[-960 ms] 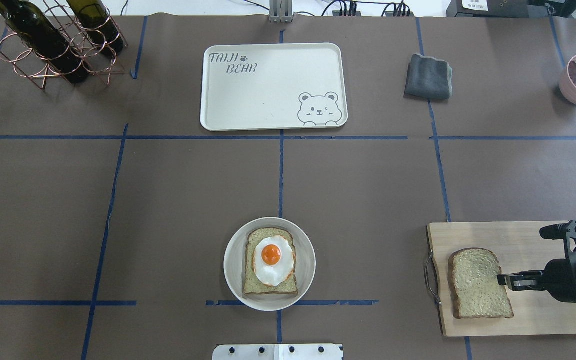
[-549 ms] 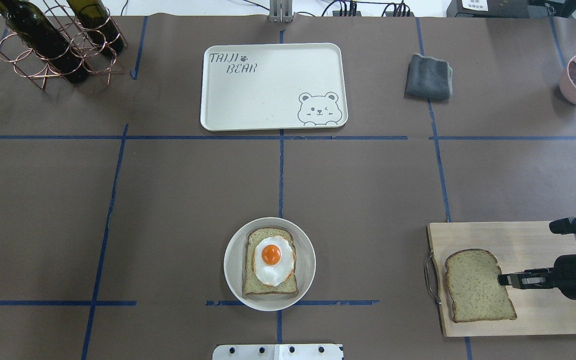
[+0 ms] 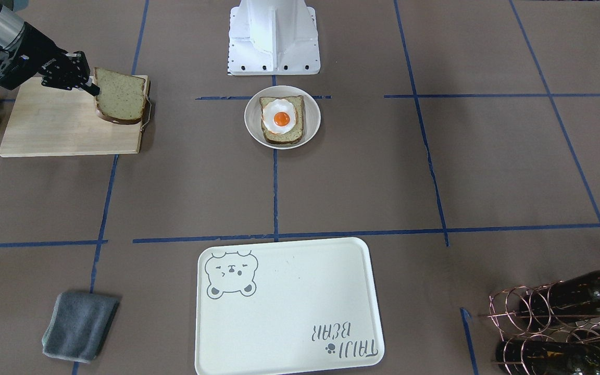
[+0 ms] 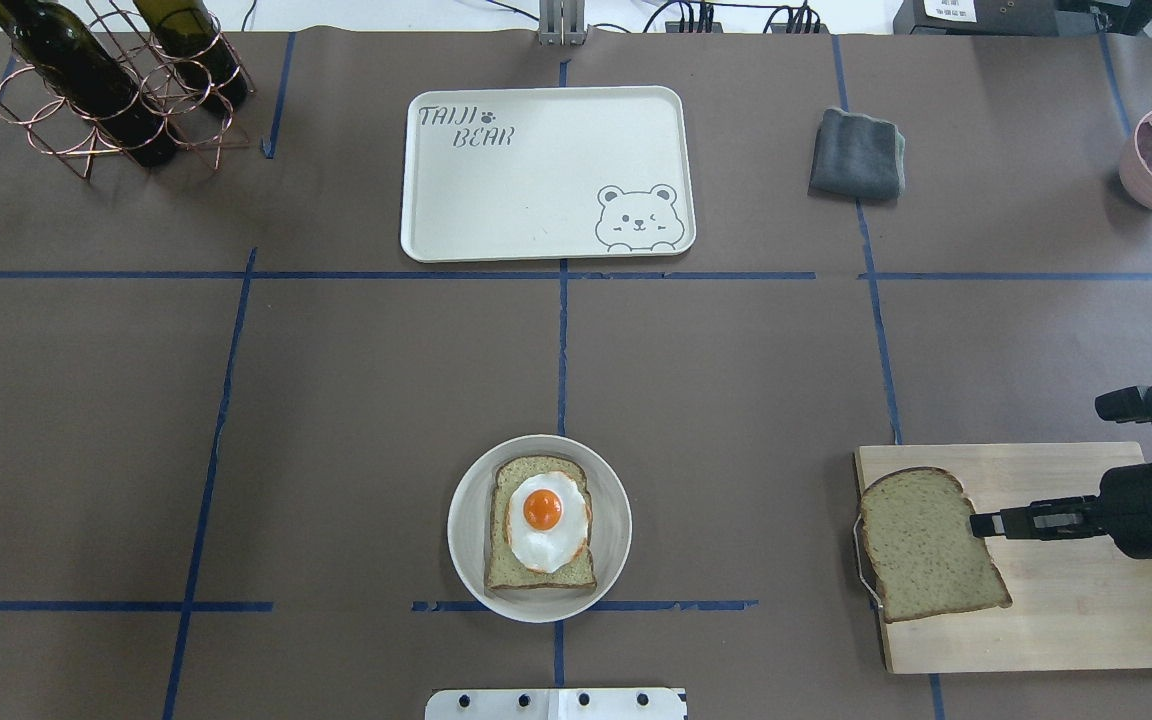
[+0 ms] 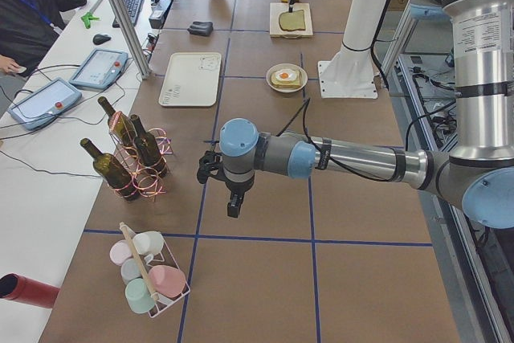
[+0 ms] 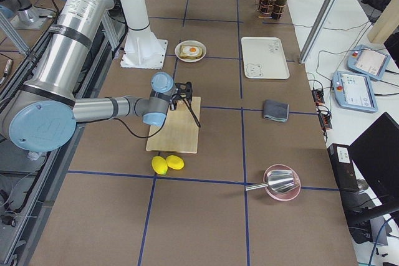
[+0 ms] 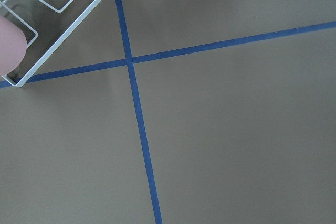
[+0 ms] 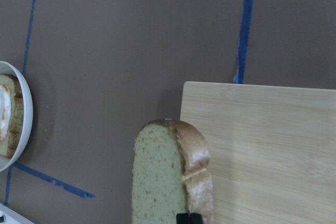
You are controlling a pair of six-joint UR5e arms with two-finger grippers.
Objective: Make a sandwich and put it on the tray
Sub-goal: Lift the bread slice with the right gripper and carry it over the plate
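Change: square tan bread slice with dark crust [image 4: 926, 545], flat a second ago on light wooden cutting board with metal handle [image 4: 1086, 620], now raised and shifted toward handle end.
Right tool [image 4: 978, 523]: clenched on slice's edge.
Left tool [image 5: 232, 208]: over bare brown bench [image 4: 336, 400]; open or closed, cannot tell.
Meaning: pick looks done, carry to bowl likely next; stacking and tray step not yet done.
Sandwich base: second slice [image 4: 508, 580] under white fried egg with orange yolk [image 4: 544, 520], in round off-white bowl [image 4: 461, 500], mid bench on robot's side.
Tray: large cream-white rectangular tray with bear drawing [image 4: 536, 190], well apart on far side, no food on it.
Look: held slice porous, stiff, no droop.
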